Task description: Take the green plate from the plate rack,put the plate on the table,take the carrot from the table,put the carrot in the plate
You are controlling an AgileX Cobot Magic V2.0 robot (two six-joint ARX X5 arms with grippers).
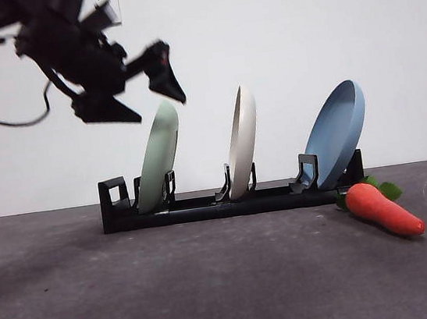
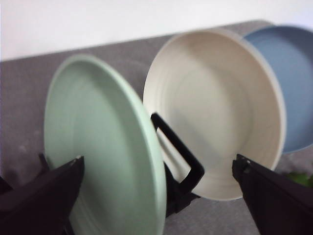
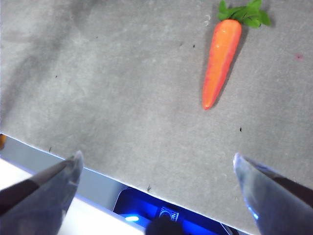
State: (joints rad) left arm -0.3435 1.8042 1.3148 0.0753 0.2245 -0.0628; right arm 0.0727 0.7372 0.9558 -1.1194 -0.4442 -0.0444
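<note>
Your left tool [image 1: 145,86] hangs just above the upper rim of the green plate [image 1: 158,157], jaws spread wide and holding nothing. The plate stands in the end slot of the plate rack [image 1: 204,205], leaning slightly toward the cream plate [image 1: 241,143] next to it.

Watch the jaw on the cream plate's side: in the left wrist view it sits in front of that plate, so a descent that drifts could clip it or wedge between the two. A shallow pinch on the thin rim may let the green plate swing or slip as you lift. Pulling at an angle could drag it against the prongs and shift the rack.

The carrot [image 1: 382,209] lies on the counter [image 1: 214,285] beside the blue plate [image 1: 337,132], clear of this. Your right tool [image 3: 156,169] waits, spread, above the counter's edge.
</note>
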